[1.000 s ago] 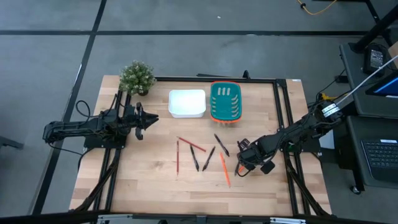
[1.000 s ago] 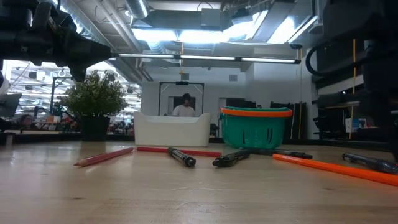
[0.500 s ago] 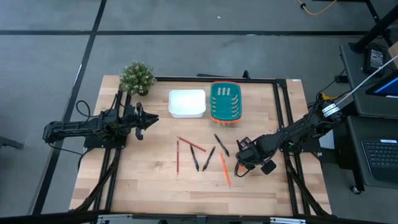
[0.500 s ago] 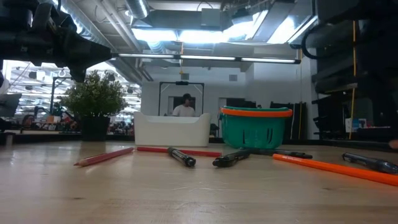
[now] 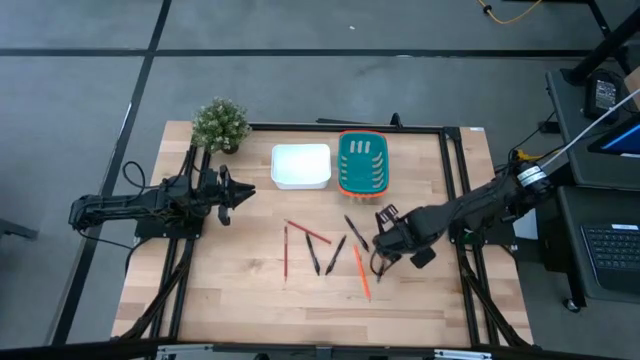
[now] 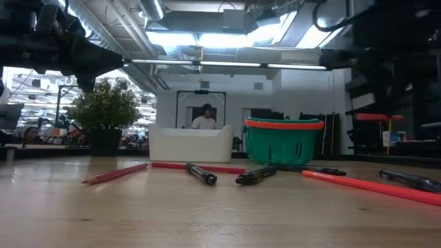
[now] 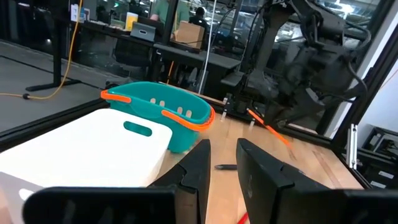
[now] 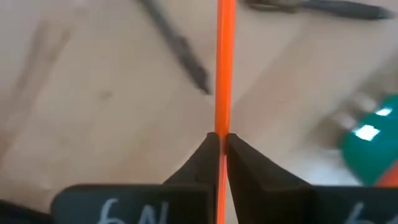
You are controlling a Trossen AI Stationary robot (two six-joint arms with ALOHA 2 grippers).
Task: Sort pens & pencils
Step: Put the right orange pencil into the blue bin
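My right gripper (image 5: 383, 243) hangs over the table's right half, shut on an orange pencil (image 8: 222, 68), which also shows as a slanted stick (image 7: 268, 125) in the left wrist view. Another orange pencil (image 5: 360, 272) and two red pencils (image 5: 285, 250) (image 5: 307, 232) lie flat on the wood. Three dark pens (image 5: 313, 255) (image 5: 335, 255) (image 5: 356, 232) lie flat among them, and the low view shows one more pen (image 6: 410, 180) at the right. My left gripper (image 5: 240, 191) waits open at the table's left, above the surface. My right gripper pinches the orange pencil between its two fingertips (image 8: 208, 149), on the shaft (image 8: 222, 121). A long part of the pencil sticks out beyond the fingertips. The pencil is lifted clear of the table and tilted.
A white tray (image 5: 301, 165) and a teal basket (image 5: 363, 163) with an orange rim stand side by side near the far edge. A potted plant (image 5: 220, 123) stands at the far left corner. A person shows in the room behind.
My right gripper, still shut on the orange pencil, has moved a short way toward the table's left and far edges, closer to the teal basket. The pencils and pens on the table have stayed put.
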